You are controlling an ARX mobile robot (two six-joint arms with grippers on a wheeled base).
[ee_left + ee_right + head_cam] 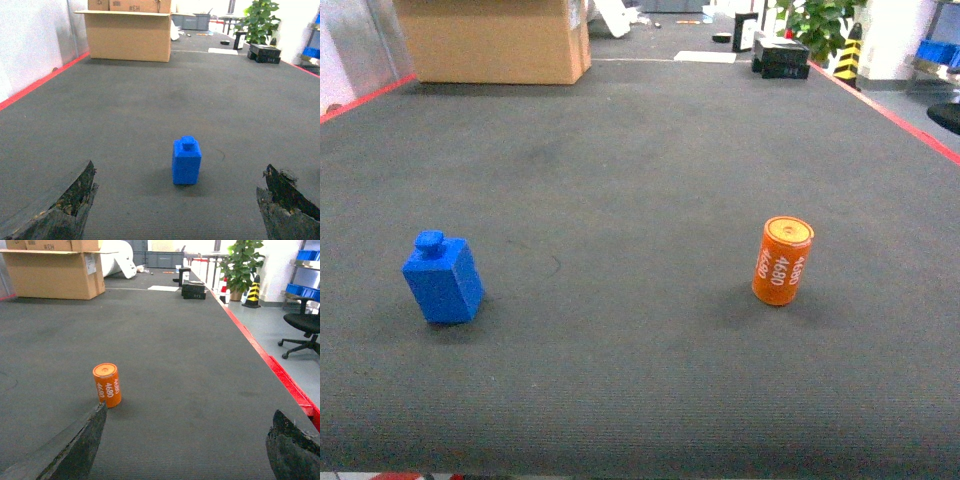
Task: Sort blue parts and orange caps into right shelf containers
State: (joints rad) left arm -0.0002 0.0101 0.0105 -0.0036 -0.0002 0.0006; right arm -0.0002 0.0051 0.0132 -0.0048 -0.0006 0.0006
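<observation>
A blue part (442, 280), a small block with a knob on top, stands upright on the dark mat at the left. An orange cap (782, 260), a cylinder printed 4680, stands at the right. Neither gripper shows in the head view. In the left wrist view my left gripper (179, 202) is open, and the blue part (186, 161) stands just ahead of its gap, untouched. My right gripper (190, 440) is open too. The orange cap (107, 385) is ahead, just beyond its left finger (80, 445). Blue containers (302, 290) sit on a shelf far right.
A large cardboard box (495, 40) stands at the mat's far left end. Black cases (780, 55) and a potted plant (815, 25) are at the far right. A red strip (900, 120) edges the mat; beyond it stands an office chair (305, 327).
</observation>
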